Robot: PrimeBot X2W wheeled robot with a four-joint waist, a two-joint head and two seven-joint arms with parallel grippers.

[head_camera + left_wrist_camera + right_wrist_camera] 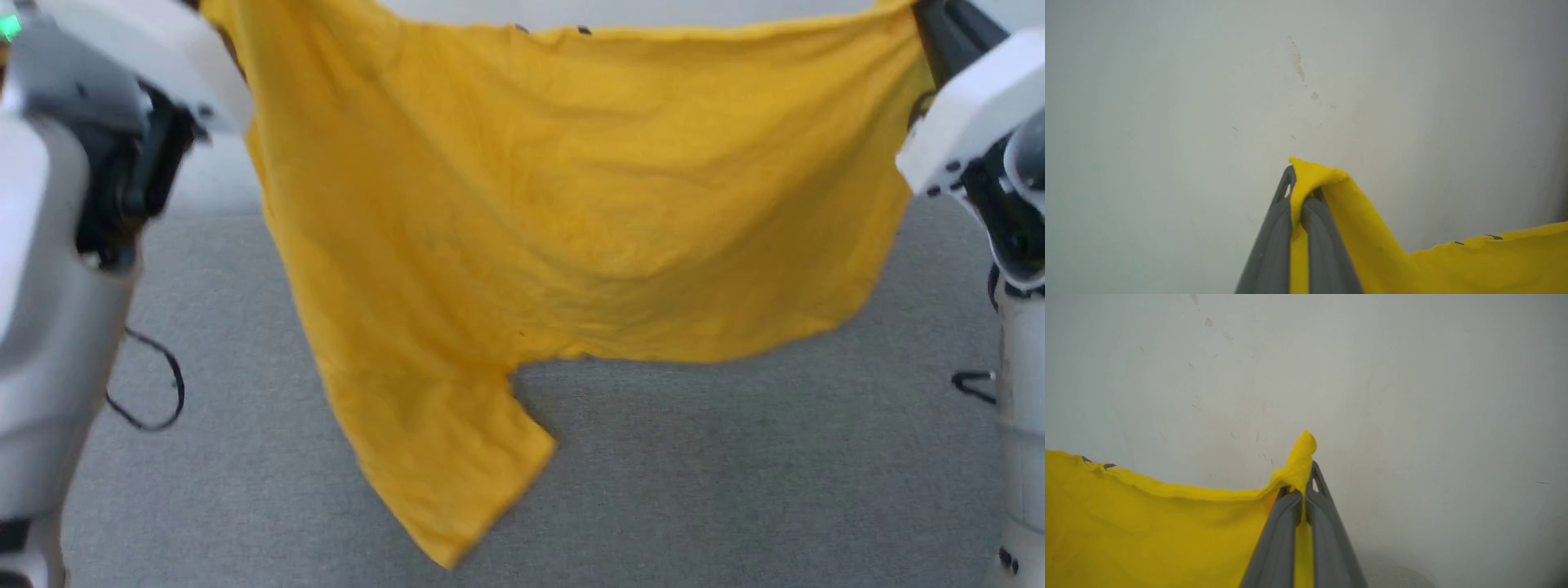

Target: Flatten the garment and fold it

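Note:
The garment [563,212], a bright yellow T-shirt with its plain side toward me, hangs spread in the air between my two raised arms. One sleeve [441,465] droops lowest at the lower left. In the left wrist view my left gripper [1300,188] is shut on a corner of the garment [1363,237], with a yellow tuft poking past the fingertips. In the right wrist view my right gripper [1300,486] is likewise shut on the opposite corner of the garment [1147,526]. Small dark marks show along its top edge.
A grey, cloth-like table top lies below the hanging cloth. A pale surface [1208,102] with faint scuffs lies beyond both grippers. My left forearm [57,327], with a loose black cable [155,392], and my right forearm [1020,327] flank the cloth.

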